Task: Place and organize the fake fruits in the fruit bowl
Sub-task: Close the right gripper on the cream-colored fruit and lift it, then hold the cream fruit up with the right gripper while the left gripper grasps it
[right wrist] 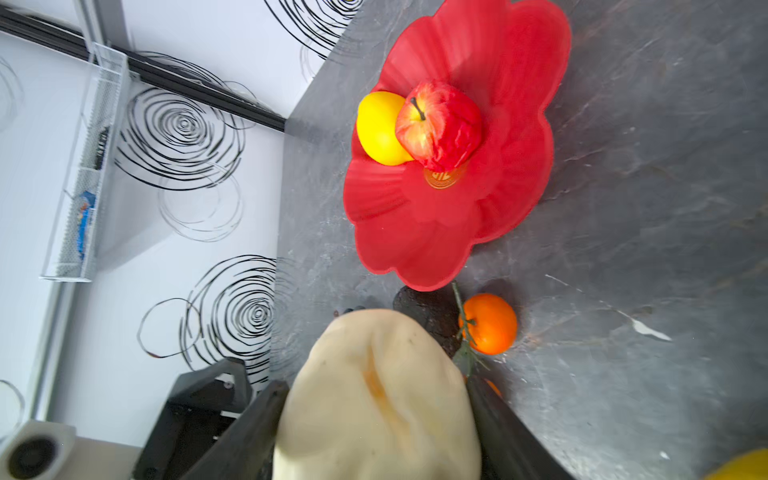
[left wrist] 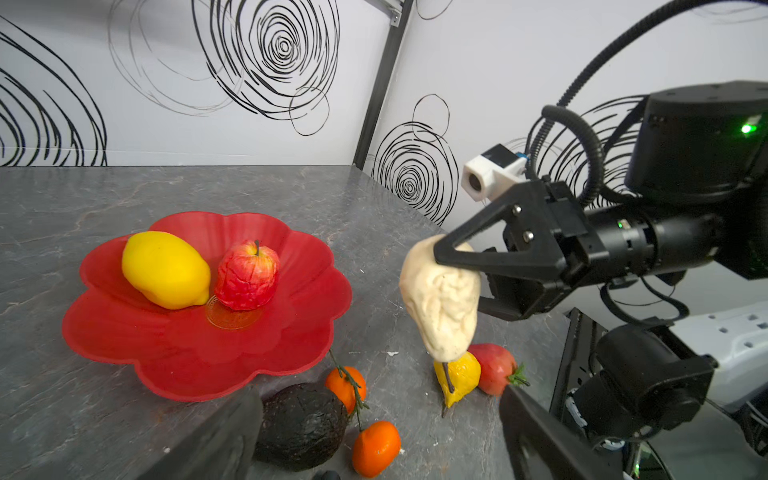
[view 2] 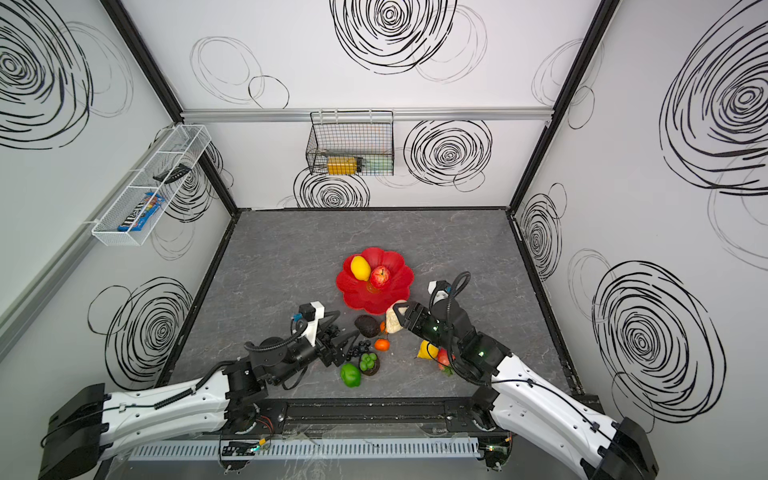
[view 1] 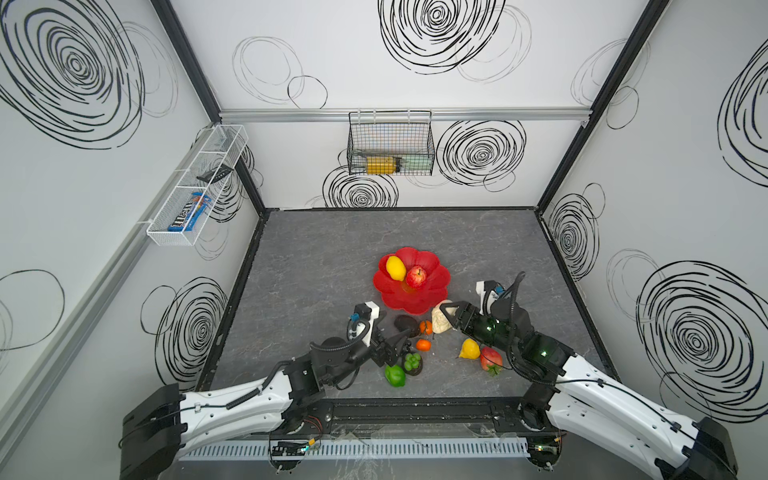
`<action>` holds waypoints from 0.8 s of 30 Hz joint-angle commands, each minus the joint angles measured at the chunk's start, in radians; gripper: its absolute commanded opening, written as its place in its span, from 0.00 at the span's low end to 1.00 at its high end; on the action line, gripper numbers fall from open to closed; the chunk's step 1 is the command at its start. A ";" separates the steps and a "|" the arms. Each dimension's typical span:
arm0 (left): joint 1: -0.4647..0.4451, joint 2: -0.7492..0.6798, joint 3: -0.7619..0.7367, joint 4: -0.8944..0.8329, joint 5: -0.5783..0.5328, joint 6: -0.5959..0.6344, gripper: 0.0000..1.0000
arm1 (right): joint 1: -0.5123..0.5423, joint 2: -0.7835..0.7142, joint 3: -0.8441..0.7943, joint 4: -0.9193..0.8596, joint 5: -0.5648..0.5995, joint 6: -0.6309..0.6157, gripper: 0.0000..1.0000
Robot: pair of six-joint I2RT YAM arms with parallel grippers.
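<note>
My right pincer [left wrist: 455, 277] is closed about half way on the cream fruit [left wrist: 440, 307], with one finger on each side of its wide upper part. The narrow end with the stem hangs down, clear of the table [view 1: 324, 257], just beside the near edge of the fruit bowl [view 1: 399, 300]. My left pincer [view 1: 403, 348] stands wide open and holds nothing. It is low, near the avocado [left wrist: 301, 426] and the two oranges [left wrist: 376, 449].

I judge this fruit to be light, hollow plastic with a skin that gives a little, because the apple [view 1: 416, 277] in the bowl looks dented in a similar way. A moderate squeeze should be enough, and more would only deform it. The lumps help against slipping, but the body narrows downward, so the hold belongs on the wide part.

The bowl is shallow and glossy. The lemon [view 1: 395, 268] and the apple take the far-left part, and the near and right petals are bare. I think a round thing can roll there, so it should be set down low.

The table is grey, stone-patterned and flat. The other fruits lie close together between my two arms, which leaves little free space. White walls with black spirals close three sides, and two wire baskets hang on them, well apart from the work.
</note>
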 commanded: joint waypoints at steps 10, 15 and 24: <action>-0.137 0.266 0.087 0.382 -0.136 0.079 0.93 | 0.023 0.006 -0.061 0.332 -0.105 0.232 0.67; -0.138 0.339 0.119 0.410 -0.153 0.076 0.94 | 0.077 -0.003 -0.087 0.378 -0.069 0.256 0.67; -0.131 0.413 0.152 0.429 -0.180 0.052 0.92 | 0.114 -0.001 -0.083 0.418 -0.056 0.253 0.67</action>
